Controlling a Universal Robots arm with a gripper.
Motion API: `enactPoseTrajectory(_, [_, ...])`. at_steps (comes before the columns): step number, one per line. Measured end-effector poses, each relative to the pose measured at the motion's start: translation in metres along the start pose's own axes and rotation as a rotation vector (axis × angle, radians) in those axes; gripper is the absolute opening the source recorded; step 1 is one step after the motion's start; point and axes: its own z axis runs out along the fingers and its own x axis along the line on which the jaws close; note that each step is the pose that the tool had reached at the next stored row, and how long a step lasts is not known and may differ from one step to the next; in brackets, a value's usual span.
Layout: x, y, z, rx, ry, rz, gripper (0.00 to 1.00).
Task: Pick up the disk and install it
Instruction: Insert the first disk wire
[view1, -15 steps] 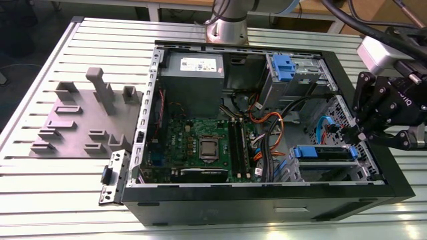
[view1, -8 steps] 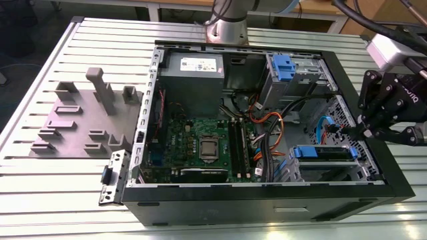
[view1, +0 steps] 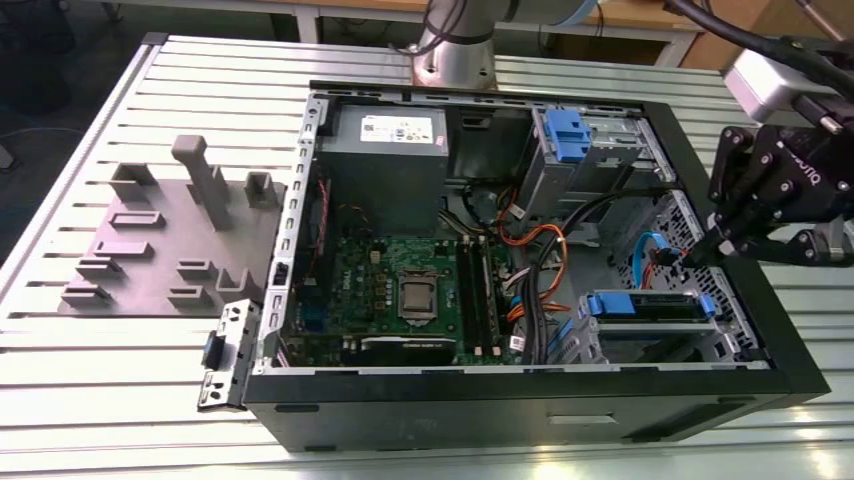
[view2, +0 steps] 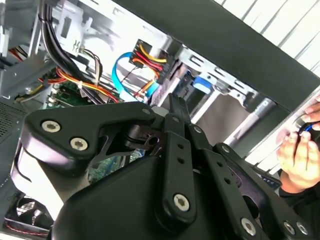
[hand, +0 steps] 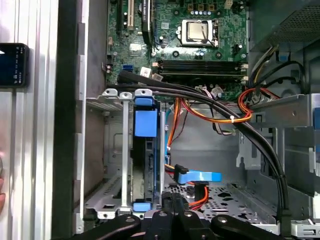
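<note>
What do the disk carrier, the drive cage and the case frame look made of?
Carrier on the disk: looks like moulded plastic, bright uniform blue, matte. Drive cage: probably bare sheet metal, silver-grey with folded edges and a dull sheen. Case frame: black, matte; likely painted metal, though the coating hides it.

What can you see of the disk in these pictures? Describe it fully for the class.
The disk stands on edge in a metal drive cage inside the open computer case, a dark slab framed by a blue plastic carrier. In the exterior view its blue edge lies near the case's front corner. The gripper hovers just off its end, not touching it.
</note>
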Motion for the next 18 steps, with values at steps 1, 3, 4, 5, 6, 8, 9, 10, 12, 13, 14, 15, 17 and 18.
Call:
enactPoseTrajectory(1, [-0.0016, -0.0016, 0.0012, -0.0038, 0.0001, 0.0, 0.11])
enactPoseTrajectory(3, [-0.0051, -0.0044, 0.0035, -0.0114, 0.0003, 0.0, 0.11])
enactPoseTrajectory(4, [-0.0073, -0.0059, 0.0047, -0.0148, 0.0003, 0.0, 0.11])
enactPoseTrajectory(5, [-0.0094, -0.0072, 0.0059, -0.0182, 0.0003, 0.0, 0.11])
enactPoseTrajectory(6, [-0.0111, -0.0084, 0.0068, -0.0218, 0.0005, 0.0, 0.11])
enactPoseTrajectory(8, [-0.0123, -0.0094, 0.0079, -0.0271, 0.0002, 0.0, 0.11])
enactPoseTrajectory(9, [-0.0124, -0.0094, 0.0078, -0.0279, 0.0003, 0.0, 0.11])
enactPoseTrajectory(10, [-0.0124, -0.0094, 0.0078, -0.0279, 0.0004, 0.0, 0.11])
enactPoseTrajectory(12, [-0.0124, -0.0094, 0.0077, -0.028, 0.0005, 0.0, 0.11])
enactPoseTrajectory(13, [-0.0124, -0.0094, 0.0078, -0.028, 0.0005, 0.0, 0.11])
enactPoseTrajectory(14, [-0.0124, -0.0094, 0.0077, -0.028, 0.0005, 0.0, 0.11])
enactPoseTrajectory(15, [-0.0124, -0.0094, 0.0078, -0.028, 0.0005, 0.0, 0.11])
enactPoseTrajectory(17, [-0.0125, -0.0094, 0.0078, -0.0282, 0.0005, 0.0, 0.11])
enactPoseTrajectory(18, [-0.0125, -0.0095, 0.0078, -0.0283, 0.0005, 0.0, 0.11])
